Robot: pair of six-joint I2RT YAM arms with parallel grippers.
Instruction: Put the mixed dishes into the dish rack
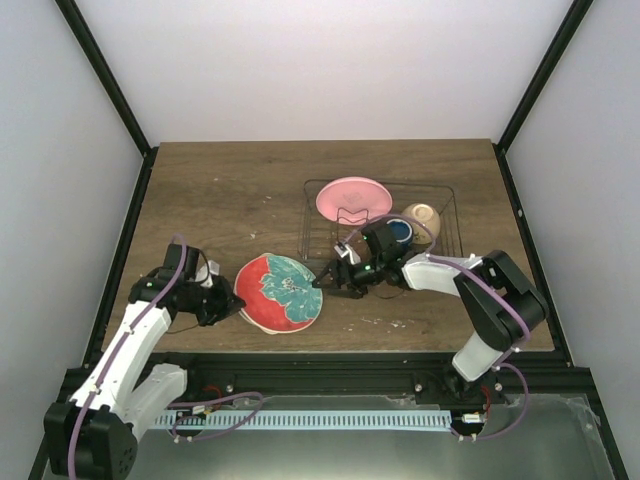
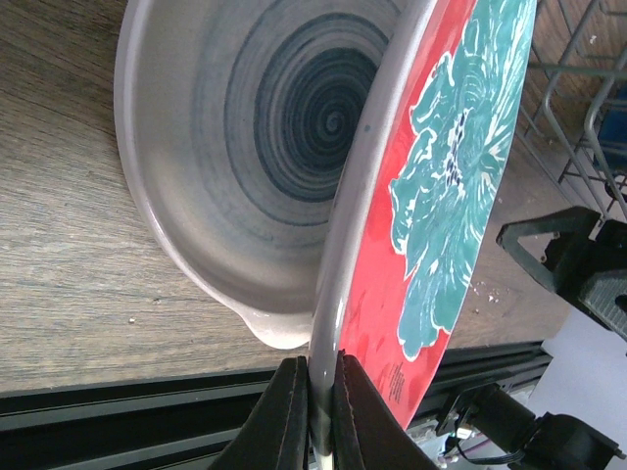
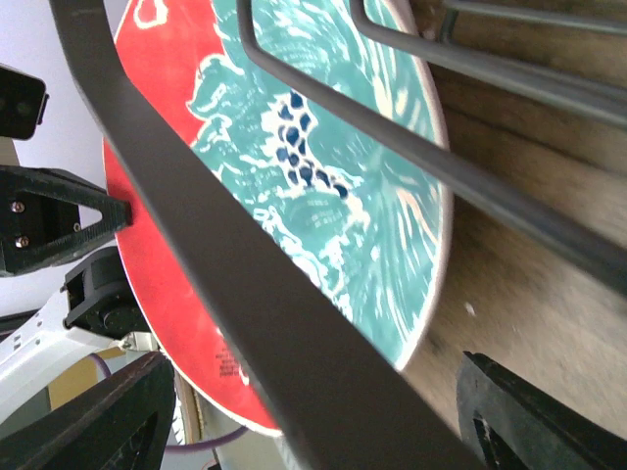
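Note:
My left gripper (image 1: 226, 300) is shut on the near-left rim of the red plate with the teal flower (image 1: 283, 291). In the left wrist view the fingertips (image 2: 292, 416) pinch that rim, and the red plate (image 2: 441, 196) is tilted up off the pale blue-ringed plate (image 2: 265, 127) lying on the table under it. My right gripper (image 1: 326, 283) is open and empty at the plate's right edge, by the front-left corner of the wire dish rack (image 1: 448, 205). The rack holds the pink plate (image 1: 353, 198), the cream bowl (image 1: 421, 218) and the dark blue mug (image 1: 398, 232).
In the right wrist view a rack wire (image 3: 196, 245) crosses close in front of the red plate (image 3: 323, 166). The wooden table (image 1: 230, 190) is bounded by dark frame posts, and its front edge runs just below both plates.

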